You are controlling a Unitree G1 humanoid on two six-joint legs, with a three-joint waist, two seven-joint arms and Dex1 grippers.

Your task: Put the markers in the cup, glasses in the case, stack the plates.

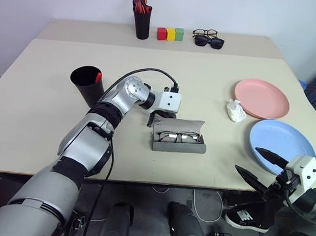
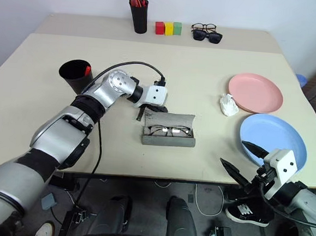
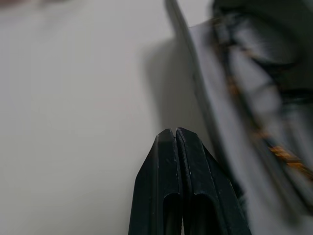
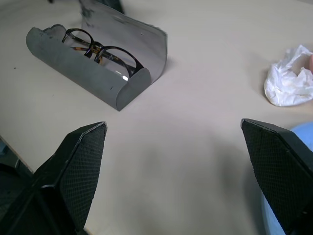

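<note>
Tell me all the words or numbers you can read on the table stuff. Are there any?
None: no word, number or sign can be read anywhere.
The red, yellow and green blocks have plain faces.
The cup, the case, the pink plate and the blue plate are plain too.
If the pens in the holder carry print, it is too small to read.
</note>
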